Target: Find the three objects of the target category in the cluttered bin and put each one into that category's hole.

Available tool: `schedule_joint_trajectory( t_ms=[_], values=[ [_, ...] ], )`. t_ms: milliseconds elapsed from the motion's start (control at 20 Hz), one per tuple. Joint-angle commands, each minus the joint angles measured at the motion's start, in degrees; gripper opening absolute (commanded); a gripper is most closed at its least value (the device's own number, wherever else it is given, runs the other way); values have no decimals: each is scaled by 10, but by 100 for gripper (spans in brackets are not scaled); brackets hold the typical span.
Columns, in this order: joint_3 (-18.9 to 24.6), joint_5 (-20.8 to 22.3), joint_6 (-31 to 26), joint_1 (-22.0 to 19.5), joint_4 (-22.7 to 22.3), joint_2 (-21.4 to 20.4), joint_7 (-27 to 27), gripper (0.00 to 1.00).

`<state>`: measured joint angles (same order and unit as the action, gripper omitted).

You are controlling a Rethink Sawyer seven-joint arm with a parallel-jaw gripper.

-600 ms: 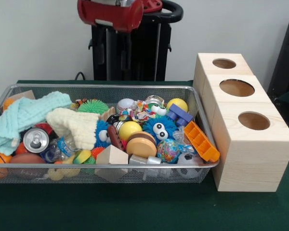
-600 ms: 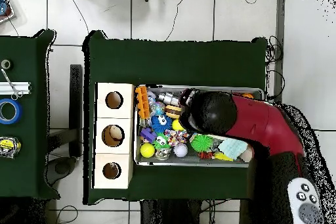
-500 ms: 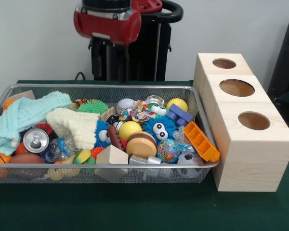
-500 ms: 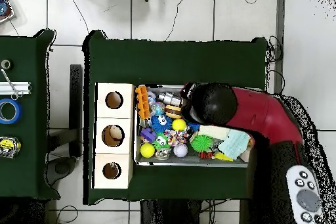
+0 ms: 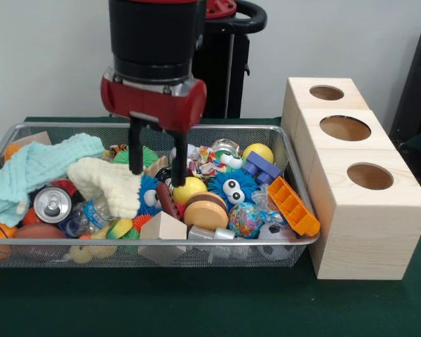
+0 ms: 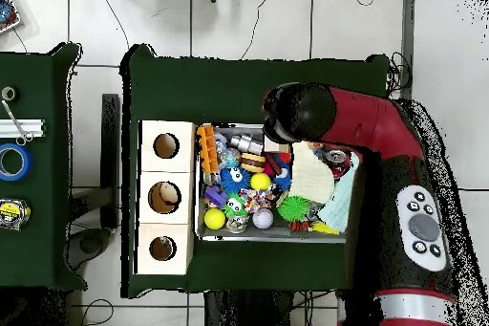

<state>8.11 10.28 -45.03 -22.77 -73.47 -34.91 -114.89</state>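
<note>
The end effector (image 5: 157,167) has dropped lower above the bin (image 5: 217,128) since a moment ago. Its two black fingers (image 5: 135,151) hang open and empty, above the toys beside the cream knit (image 5: 109,184). One tip is still higher than the yellow ball (image 5: 188,188). The drop suggests a grasp is starting. Which category is wanted is unclear. Nothing has reached the three-holed wooden box (image 5: 351,172) right of the bin.
</note>
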Motion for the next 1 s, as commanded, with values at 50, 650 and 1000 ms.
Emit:
schedule_joint_trajectory(
  t_ms=[50,650,1000],
  values=[
    [-11,10,-101,37,108,67,-65,100],
    [-49,-27,-195,88,196,84,-138,100],
    [-69,-58,-111,119,73,49,-170,100]
  ],
)
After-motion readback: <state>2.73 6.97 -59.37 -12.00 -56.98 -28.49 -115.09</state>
